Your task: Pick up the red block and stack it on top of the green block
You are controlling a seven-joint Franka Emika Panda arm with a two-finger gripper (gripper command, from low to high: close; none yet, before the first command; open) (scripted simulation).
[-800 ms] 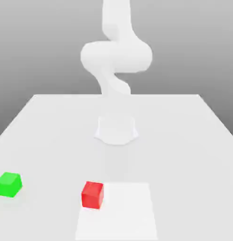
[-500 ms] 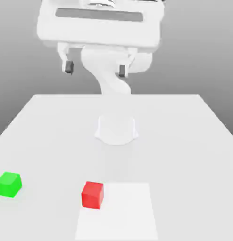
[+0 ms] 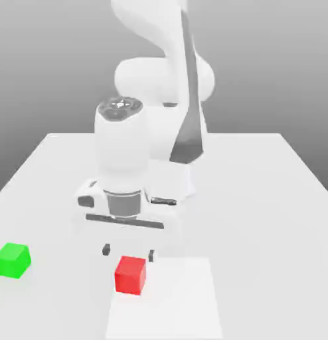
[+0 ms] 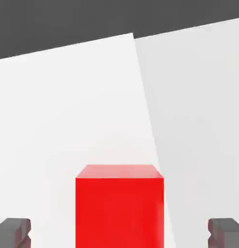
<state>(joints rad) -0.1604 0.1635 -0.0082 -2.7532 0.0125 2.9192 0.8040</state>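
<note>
The red block (image 3: 130,275) rests on the white table near its front edge, at the border of a brighter square patch (image 3: 180,299). The green block (image 3: 12,259) sits far to the exterior view's left, apart from everything. My gripper (image 3: 129,252) hangs open just above and slightly behind the red block, its two dark fingertips (image 3: 106,249) spread wider than the cube. In the hand view the red block (image 4: 119,206) lies midway between both fingertips (image 4: 13,231), untouched.
The white table (image 3: 259,192) stretches wide around the blocks. The arm's bulky white links (image 3: 160,80) rise behind the gripper over the table's middle.
The hand has dropped from high up down to just above the red block, fingers still spread. Neither block has moved.
</note>
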